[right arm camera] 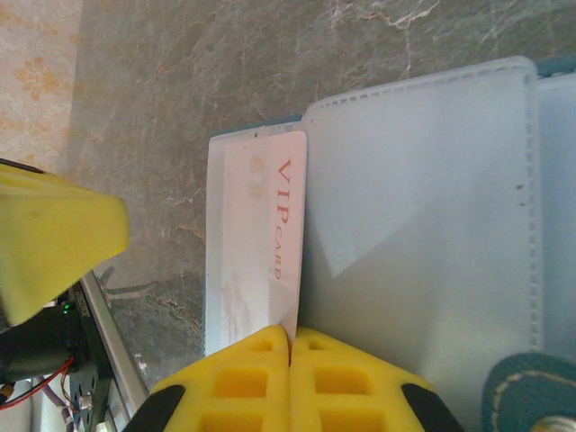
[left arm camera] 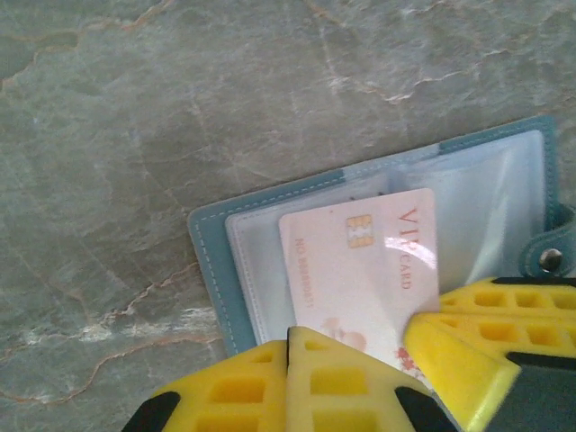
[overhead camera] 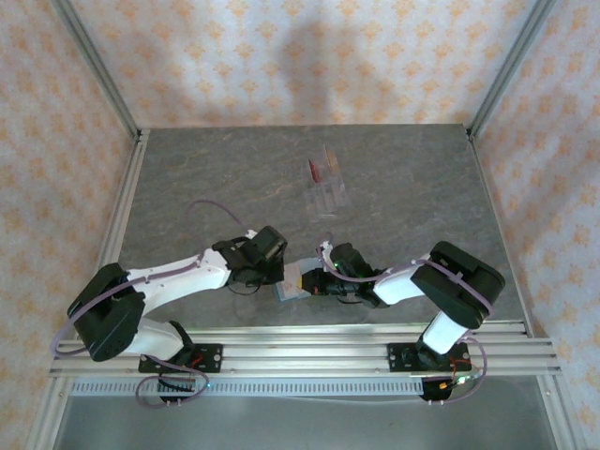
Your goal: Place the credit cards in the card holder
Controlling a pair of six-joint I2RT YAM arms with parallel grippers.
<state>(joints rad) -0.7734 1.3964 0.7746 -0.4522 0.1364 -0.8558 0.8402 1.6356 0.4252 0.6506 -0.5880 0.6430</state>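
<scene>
Yellow left fingers (left arm camera: 236,389) and right fingers (right arm camera: 346,378), each pair pressed together, flank one pale pink VIP card (left arm camera: 360,270) with a gold chip. It lies among the clear sleeves of one open teal card holder (left arm camera: 211,270). Farther back on the desk stands a clear rack with two cards (overhead camera: 325,183), one dark red, one orange.

The grey, veined, stone-look table (left arm camera: 135,135) is matt and smooth. The teal stitched leather-like card holder (left arm camera: 209,261) has clear glossy plastic sleeves (left arm camera: 486,198). The pale pink plastic credit card (left arm camera: 360,270) gleams. The left end effector (left arm camera: 288,344) is matt yellow gridded plastic.
</scene>
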